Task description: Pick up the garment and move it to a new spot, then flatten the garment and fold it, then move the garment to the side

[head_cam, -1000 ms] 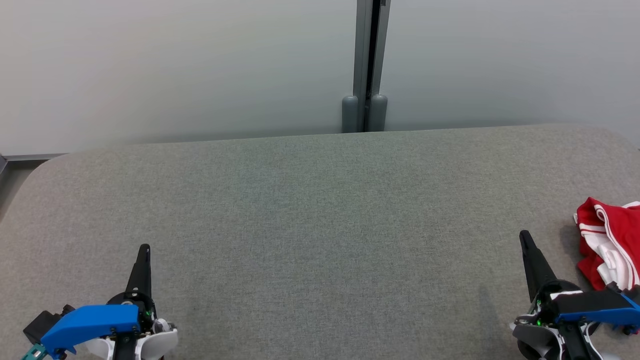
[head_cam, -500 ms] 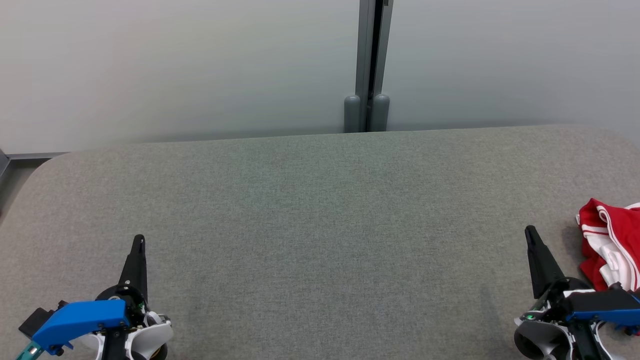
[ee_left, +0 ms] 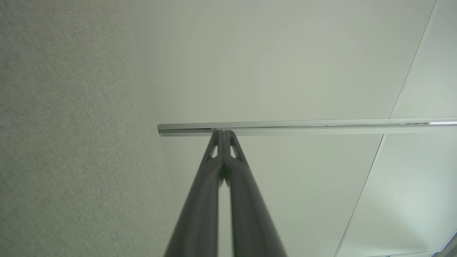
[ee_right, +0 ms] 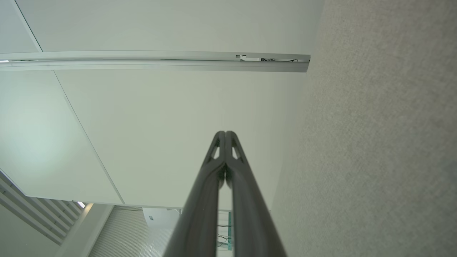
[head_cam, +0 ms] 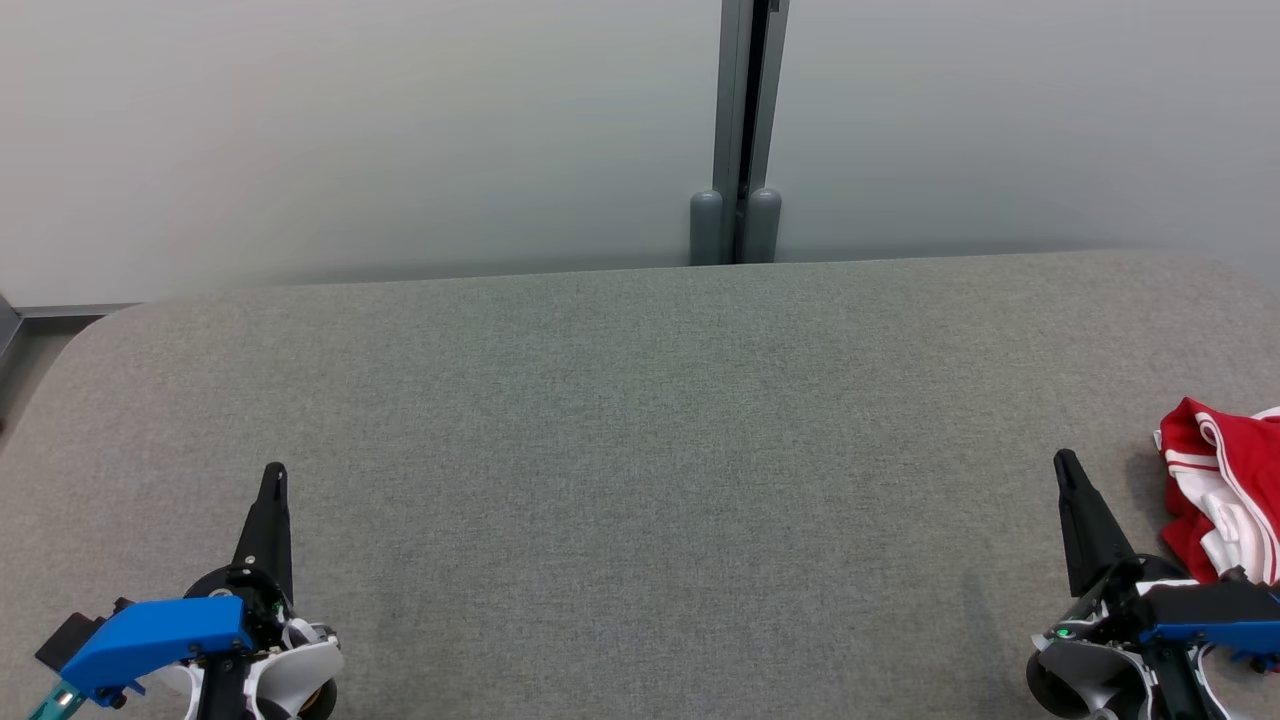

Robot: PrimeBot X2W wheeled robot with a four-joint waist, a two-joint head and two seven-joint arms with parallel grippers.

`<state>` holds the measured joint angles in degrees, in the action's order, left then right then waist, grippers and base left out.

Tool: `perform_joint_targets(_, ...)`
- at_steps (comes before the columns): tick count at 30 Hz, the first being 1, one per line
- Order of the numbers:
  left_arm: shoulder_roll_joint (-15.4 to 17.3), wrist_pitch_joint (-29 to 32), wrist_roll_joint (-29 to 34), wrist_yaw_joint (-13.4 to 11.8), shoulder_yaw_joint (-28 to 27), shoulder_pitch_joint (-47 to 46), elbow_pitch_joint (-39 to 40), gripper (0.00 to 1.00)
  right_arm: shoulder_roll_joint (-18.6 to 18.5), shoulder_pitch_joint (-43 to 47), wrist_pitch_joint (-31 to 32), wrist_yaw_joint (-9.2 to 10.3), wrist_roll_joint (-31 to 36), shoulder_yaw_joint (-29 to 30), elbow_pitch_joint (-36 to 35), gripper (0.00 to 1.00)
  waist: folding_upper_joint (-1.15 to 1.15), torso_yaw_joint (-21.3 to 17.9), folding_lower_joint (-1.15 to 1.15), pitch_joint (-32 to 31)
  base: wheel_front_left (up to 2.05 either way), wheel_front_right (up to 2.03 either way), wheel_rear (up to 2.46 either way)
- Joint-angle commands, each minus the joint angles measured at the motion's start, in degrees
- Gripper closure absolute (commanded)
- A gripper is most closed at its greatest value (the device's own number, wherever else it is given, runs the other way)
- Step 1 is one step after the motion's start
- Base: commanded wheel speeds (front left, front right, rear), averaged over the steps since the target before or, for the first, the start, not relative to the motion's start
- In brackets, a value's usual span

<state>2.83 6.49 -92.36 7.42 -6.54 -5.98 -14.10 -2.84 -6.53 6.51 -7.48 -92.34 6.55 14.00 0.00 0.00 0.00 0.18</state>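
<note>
While both arms lay low at the near edge of the grey fabric surface (head_cam: 640,420), the left gripper (head_cam: 273,478) sat at the lower left of the head view and the right gripper (head_cam: 1063,462) at the lower right. Each pointed away from the robot toward the pale wall (head_cam: 350,130).

Gripper state: both were closed and empty. In the left wrist view the two dark fingers (ee_left: 200,214) met tip to tip with nothing between them. The right wrist view showed its fingers (ee_right: 250,214) pressed together in the same way. A blue cover (head_cam: 150,640) sat on the left wrist assembly, and a matching blue cover (head_cam: 1210,610) on the right.

Garment position: the garment (head_cam: 1225,490) – red with white bands – lay crumpled on the surface at the right edge of the head view, where the frame cut it off. It sat just beside the right gripper, on that gripper's outer side, and apart from the finger tips. Its lower part was hidden behind the right wrist assembly, so contact there could not be determined. It lay well apart from the left gripper.

Surroundings: a grey vertical post (head_cam: 738,130) divided the wall behind the far edge of the surface, ending in two rounded feet
</note>
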Motion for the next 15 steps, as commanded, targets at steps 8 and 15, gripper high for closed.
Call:
perform_joint_targets(8, 0.09, 0.26, -0.14, 0.26, -0.12, -0.51, 0.25, 1.00, -0.07, 0.68, 0.27, -0.02, -0.14, 0.13, -0.25, 1.00, 0.00, 0.00, 0.00, 0.00, 0.00, 0.00, 0.00)
perform_joint_targets(15, 0.09, 0.26, -0.14, 0.26, -0.12, -0.51, 0.25, 1.00, -0.07, 0.68, 0.27, -0.02, -0.14, 0.13, -0.24, 1.00, 0.00, 0.00, 0.00, 0.00, 0.00, 0.00, 0.00)
